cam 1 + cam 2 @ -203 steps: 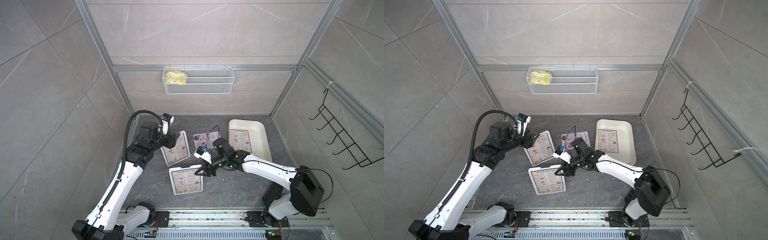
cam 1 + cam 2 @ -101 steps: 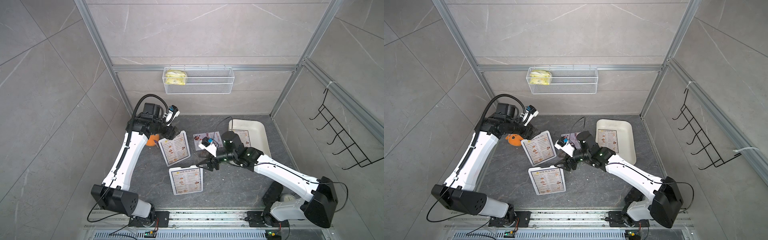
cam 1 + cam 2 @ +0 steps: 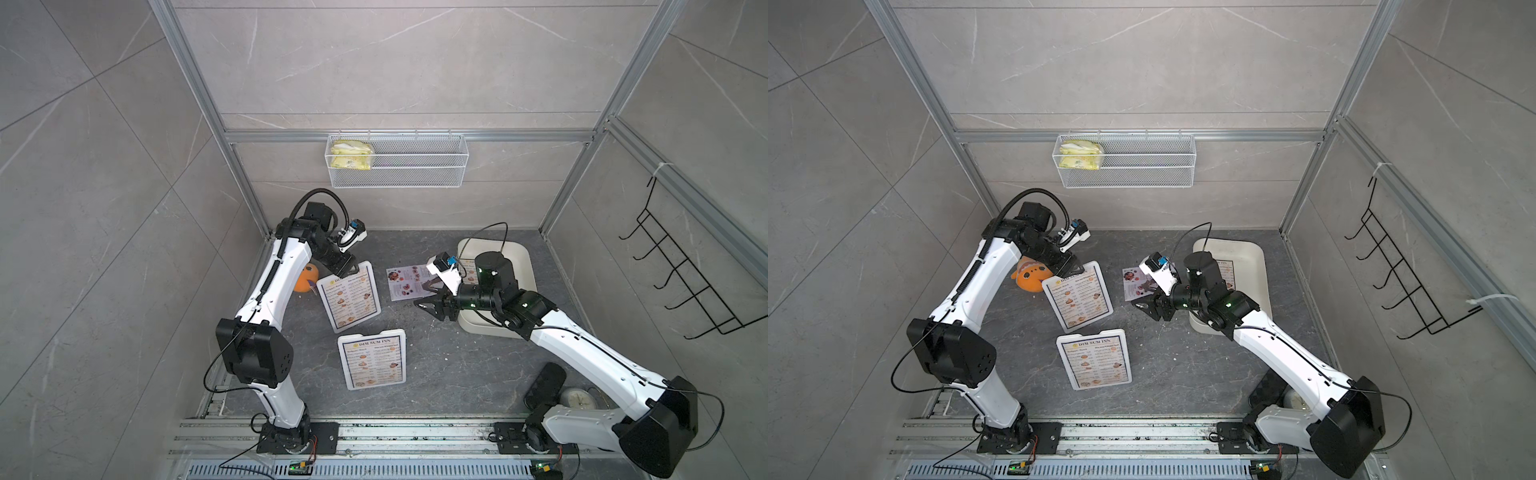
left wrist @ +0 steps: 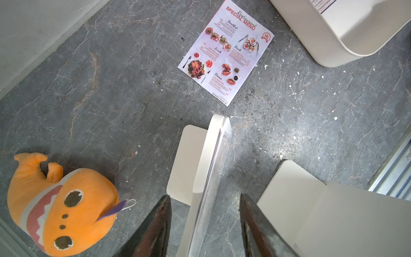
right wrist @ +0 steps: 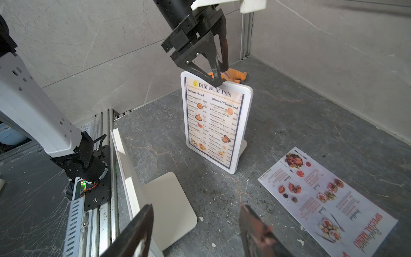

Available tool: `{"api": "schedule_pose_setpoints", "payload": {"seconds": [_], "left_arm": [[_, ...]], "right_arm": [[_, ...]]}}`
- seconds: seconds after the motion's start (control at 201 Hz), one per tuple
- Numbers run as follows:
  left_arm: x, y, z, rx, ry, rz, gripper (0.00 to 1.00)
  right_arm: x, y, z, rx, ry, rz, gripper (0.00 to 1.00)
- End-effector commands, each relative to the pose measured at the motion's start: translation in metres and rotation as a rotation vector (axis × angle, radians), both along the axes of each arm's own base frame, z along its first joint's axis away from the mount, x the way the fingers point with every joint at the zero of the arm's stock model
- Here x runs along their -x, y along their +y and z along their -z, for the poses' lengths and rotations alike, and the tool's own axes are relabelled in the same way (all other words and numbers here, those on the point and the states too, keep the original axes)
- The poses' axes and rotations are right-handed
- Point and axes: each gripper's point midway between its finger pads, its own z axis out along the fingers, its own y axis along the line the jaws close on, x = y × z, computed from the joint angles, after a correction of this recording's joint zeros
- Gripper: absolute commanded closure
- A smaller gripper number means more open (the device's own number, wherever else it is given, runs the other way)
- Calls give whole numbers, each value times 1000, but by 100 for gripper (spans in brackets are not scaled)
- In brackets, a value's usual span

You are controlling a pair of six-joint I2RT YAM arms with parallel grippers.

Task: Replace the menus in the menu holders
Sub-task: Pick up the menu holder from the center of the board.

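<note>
The left gripper (image 5: 220, 76) has its fingers spread over the top edge of the standing menu holder (image 5: 247, 106), one on each side, with a gap. The right gripper (image 3: 424, 296) hangs open and empty near the loose red menu (image 4: 225, 53) that lies flat on the table.

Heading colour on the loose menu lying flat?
Red, on the loose menu; clearest in the left wrist view.
</note>
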Motion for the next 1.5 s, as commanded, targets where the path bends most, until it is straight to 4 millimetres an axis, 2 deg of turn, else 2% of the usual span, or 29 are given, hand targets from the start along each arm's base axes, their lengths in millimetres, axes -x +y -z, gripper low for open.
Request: {"api": "schedule_pose_setpoints", "payload": {"seconds": [0.0, 0.139, 0.204, 0.368, 0.632, 0.697, 0.876, 1.005, 1.224, 1.359, 1.493], "left_arm": [[-3, -6, -5, 21, -17, 49, 53], [-8, -6, 4, 13, -6, 56, 54], [-7, -9, 7, 19, 9, 71, 63], [-4, -15, 10, 46, 45, 103, 79], [1, -22, 8, 81, 62, 136, 83], [-1, -19, 13, 62, 67, 129, 93], [-3, -18, 15, 51, 75, 123, 94], [-1, -18, 1, 59, 46, 121, 100], [13, -29, -46, 152, -50, 152, 100], [21, -35, -57, 193, -57, 171, 100], [30, -54, -64, 260, -31, 213, 100]], "right_arm": [[0, -5, -4, -17, -6, 23, 36], [1, -7, -5, -19, -3, 25, 37], [1, -8, -5, -22, -4, 26, 37], [3, -8, -4, -25, -4, 25, 37], [3, -11, -4, -24, -4, 30, 37], [3, -11, -4, -22, -2, 28, 37], [2, -10, -3, -21, -1, 32, 37], [1, -11, 0, -23, 8, 35, 37], [1, -14, 3, -20, 16, 53, 37], [3, -17, 1, -25, 11, 63, 37], [1, -24, 0, -14, -1, 100, 37]]}}
